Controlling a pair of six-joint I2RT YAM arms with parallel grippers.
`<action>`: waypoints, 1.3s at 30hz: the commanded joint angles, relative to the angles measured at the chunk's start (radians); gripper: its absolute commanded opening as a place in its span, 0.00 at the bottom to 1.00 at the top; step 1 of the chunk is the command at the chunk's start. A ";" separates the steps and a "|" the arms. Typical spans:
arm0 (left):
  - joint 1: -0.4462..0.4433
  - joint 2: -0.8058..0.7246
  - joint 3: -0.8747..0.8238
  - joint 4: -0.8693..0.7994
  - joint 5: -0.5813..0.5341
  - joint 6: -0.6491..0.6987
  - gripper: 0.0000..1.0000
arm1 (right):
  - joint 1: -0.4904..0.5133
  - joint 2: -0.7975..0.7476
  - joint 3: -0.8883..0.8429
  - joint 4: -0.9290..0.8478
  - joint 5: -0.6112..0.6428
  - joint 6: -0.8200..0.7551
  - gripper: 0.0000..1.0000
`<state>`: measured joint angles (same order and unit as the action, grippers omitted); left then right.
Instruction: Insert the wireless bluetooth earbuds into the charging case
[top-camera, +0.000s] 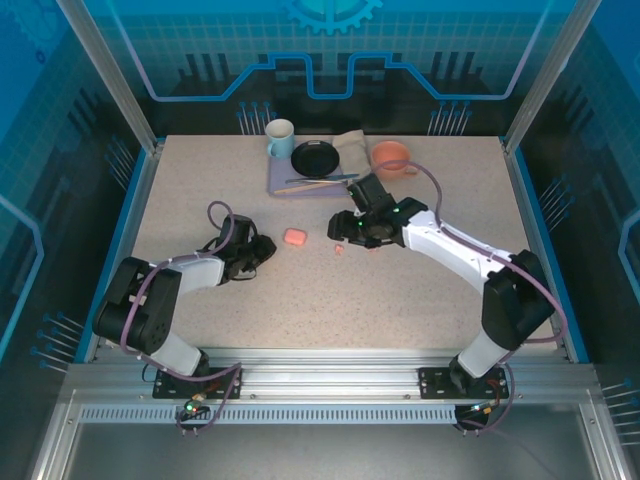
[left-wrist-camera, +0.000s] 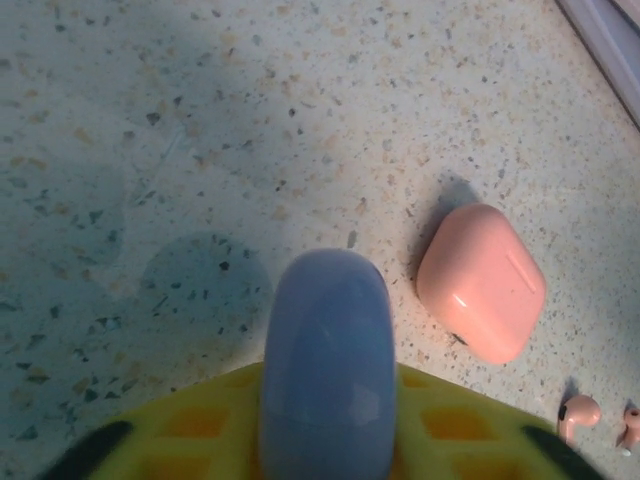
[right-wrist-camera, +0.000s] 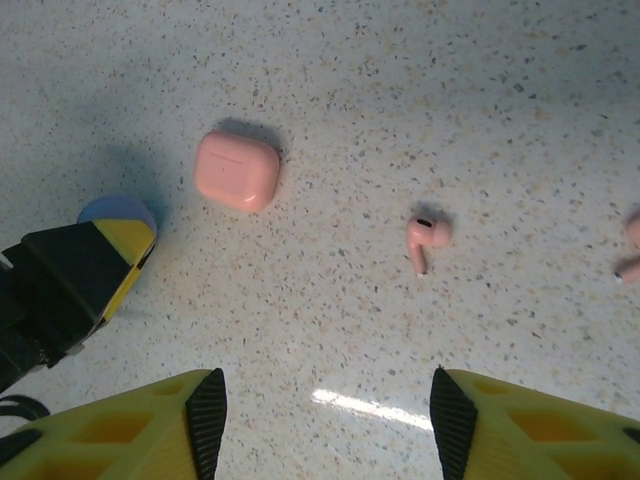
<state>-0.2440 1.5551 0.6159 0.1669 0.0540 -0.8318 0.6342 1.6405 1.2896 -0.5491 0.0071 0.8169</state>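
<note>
- Currently, the left gripper (top-camera: 252, 250) sits low over the table (top-camera: 400, 300), left of centre, with the lilac charging case (left-wrist-camera: 325, 350) standing on edge between its yellow fingers.
- Whether those fingers press on the lilac charging case or merely flank it cannot be determined from the views.
- The right gripper (right-wrist-camera: 325, 410) hovers above the table with its jaws spread wide and nothing between them.
- The pink charging case (right-wrist-camera: 237, 170) lies flat on the table with its lid closed, just beside the left gripper and between the two grippers in the top view.
- One pink earbud (right-wrist-camera: 427, 235) lies loose on the table, near the pink charging case but apart from it, outside any case.
- A second pink earbud (right-wrist-camera: 630, 250) lies farther to that side, cut off by the edge of the right wrist view.
- At the far edge of the table stand a mug (top-camera: 280, 138), a black plate (top-camera: 316, 158) on a lilac tray, and an orange cup (top-camera: 392, 155), all well apart from the cases.
</note>
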 joint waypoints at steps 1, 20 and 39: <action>0.015 -0.023 -0.013 -0.080 -0.044 -0.054 0.44 | 0.028 0.052 0.076 -0.061 0.056 0.020 0.60; 0.057 -0.314 0.096 -0.391 -0.216 -0.057 0.99 | 0.172 0.632 0.752 -0.492 0.293 0.316 0.85; 0.121 -0.352 0.143 -0.435 -0.194 -0.055 0.99 | 0.222 1.016 1.244 -0.632 0.386 0.337 0.83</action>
<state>-0.1345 1.2282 0.7609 -0.2432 -0.1452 -0.8852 0.8520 2.6141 2.4886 -1.1519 0.3779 1.1351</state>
